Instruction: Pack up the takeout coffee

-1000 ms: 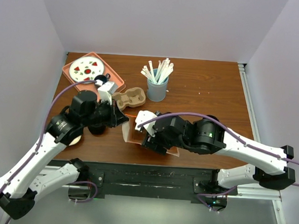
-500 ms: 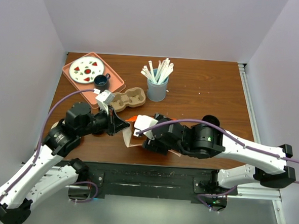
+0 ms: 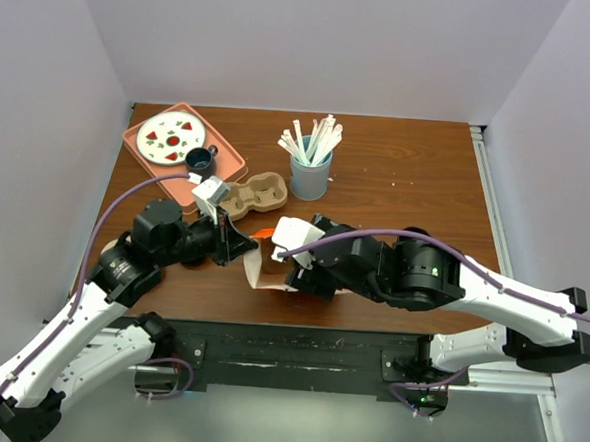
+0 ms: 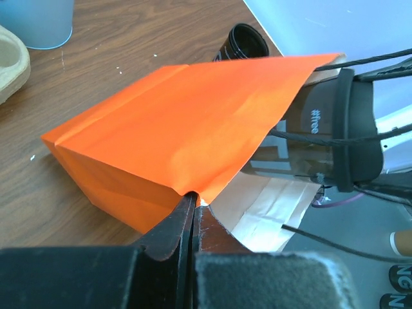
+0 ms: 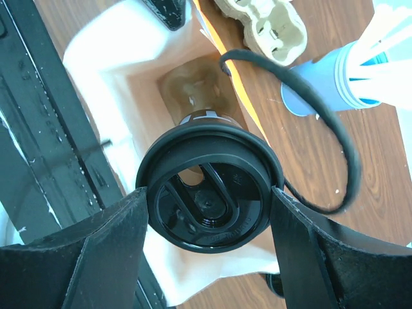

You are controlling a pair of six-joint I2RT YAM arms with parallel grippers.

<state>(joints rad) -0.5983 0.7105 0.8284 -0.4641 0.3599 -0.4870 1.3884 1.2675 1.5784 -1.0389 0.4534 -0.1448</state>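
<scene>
Orange paper bag (image 4: 174,141), thin and likely floppy, stands upright. The left claw (image 4: 192,215) is closed, pinching the bag's mouth edge. At that mouth the right claw (image 5: 207,199) grips the coffee cup (image 5: 193,154) around its black lid, probably the stiffest hold.

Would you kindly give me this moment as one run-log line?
left gripper: shut on edge of orange paper bag | right gripper: gripping black-lidded takeout coffee cup at bag mouth | status: cup not yet released
</scene>
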